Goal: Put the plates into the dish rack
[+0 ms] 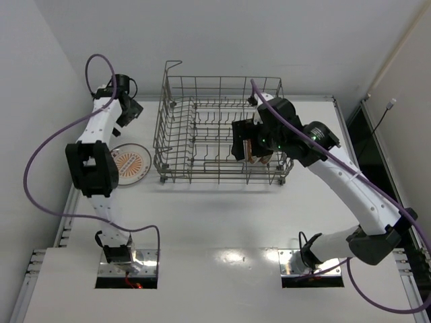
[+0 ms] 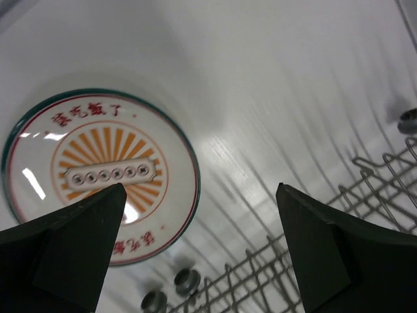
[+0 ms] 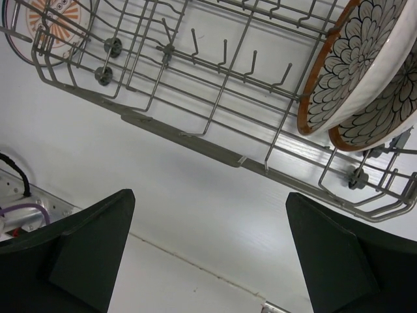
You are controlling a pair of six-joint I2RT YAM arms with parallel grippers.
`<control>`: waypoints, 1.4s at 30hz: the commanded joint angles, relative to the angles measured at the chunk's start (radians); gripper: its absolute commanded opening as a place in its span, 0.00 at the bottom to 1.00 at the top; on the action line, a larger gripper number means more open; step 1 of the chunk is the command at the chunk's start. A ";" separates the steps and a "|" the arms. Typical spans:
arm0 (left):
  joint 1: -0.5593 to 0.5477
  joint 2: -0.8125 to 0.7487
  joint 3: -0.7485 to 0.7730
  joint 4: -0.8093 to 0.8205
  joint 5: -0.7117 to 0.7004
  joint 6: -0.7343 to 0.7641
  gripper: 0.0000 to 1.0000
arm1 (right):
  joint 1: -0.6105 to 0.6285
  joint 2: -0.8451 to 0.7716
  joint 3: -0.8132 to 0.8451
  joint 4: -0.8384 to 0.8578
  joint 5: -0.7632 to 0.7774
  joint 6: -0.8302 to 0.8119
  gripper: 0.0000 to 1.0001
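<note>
Ahead of left gripper [image 2: 200,189]: sunburst plate [image 2: 104,153], flat.

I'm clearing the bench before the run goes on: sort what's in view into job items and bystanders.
Job:
- sunburst plate, flat on the table
- floral plate and second floral plate, on edge in the rack
- rack
- left tool and right tool, both open

Bystanders:
- purple cable
- table

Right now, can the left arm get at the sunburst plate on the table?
Probably yes. The left gripper hangs open over the sunburst plate, which lies flat and uncovered on the table beside the dish rack. Nothing sits between them, though the flat rim may make the grip awkward.
</note>
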 commanded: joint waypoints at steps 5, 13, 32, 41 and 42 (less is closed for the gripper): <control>0.012 0.266 0.187 -0.131 0.051 -0.111 1.00 | -0.019 -0.002 -0.020 0.011 0.021 -0.006 1.00; 0.034 0.397 0.189 -0.199 0.094 -0.111 1.00 | -0.028 0.030 -0.030 -0.001 0.000 -0.006 1.00; 0.076 0.438 0.089 -0.142 0.296 0.020 0.00 | -0.047 0.020 -0.083 -0.023 0.009 0.003 1.00; 0.076 0.359 0.144 -0.133 0.376 0.022 0.00 | -0.056 0.011 -0.094 -0.023 0.018 0.003 1.00; 0.076 0.349 0.158 -0.133 0.376 0.022 0.00 | -0.056 0.011 -0.094 -0.023 0.009 0.003 1.00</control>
